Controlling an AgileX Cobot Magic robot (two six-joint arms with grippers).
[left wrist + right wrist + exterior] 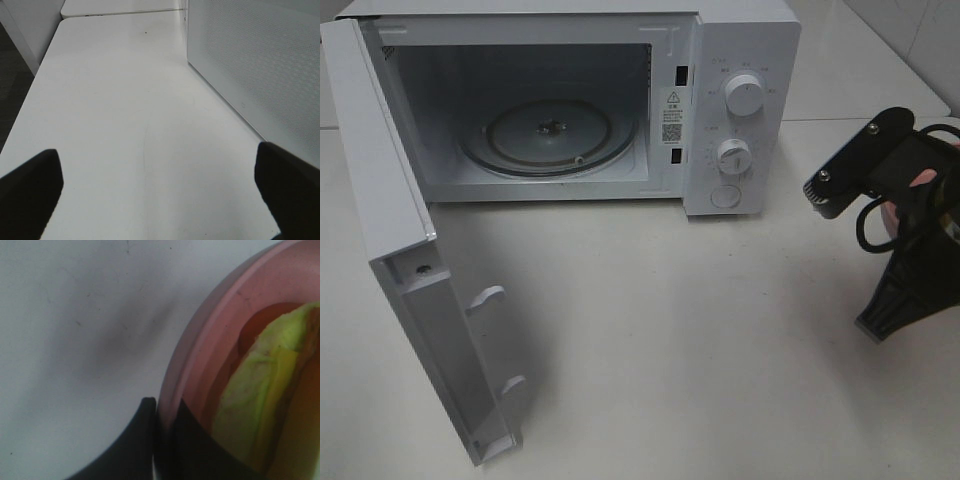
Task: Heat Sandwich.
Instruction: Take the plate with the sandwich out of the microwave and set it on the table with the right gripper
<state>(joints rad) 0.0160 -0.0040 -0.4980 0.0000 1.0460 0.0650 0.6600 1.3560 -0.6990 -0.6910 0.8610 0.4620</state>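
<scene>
White tabletop (700,330), matte, a few faint scuffs; pale wall and a second table edge visible behind in the left wrist view. Microwave (745,60) sits at the back of the table, door (395,200) swung fully out toward me on the left side, cavity lit and bare except for the glass turntable (548,135).

Step in hand, as I read it: the carry. My right gripper (162,415) is pinched on the rim of the pink plate (210,330), one finger outside the rim, one inside, jaws nearly closed with only the rim between them. The sandwich (260,390) lies on that plate, seen edge-on in the right wrist view: yellow-green filling close to the inner finger. In the high view the right arm (900,230) is at the far right edge, beside the microwave's control panel (740,120); only a sliver of pink shows behind it, so I cannot tell whether the plate is lifted or on the table.

Left gripper (160,195) spread wide, holding nothing, over bare table alongside the microwave's open door.

Next move, my judgement: bring the plate leftward and in through the opening, kept level so the sandwich doesn't slide, clearing the door frame and landing centred on the turntable. Rim-only grip looks thin; slow travel advised.
</scene>
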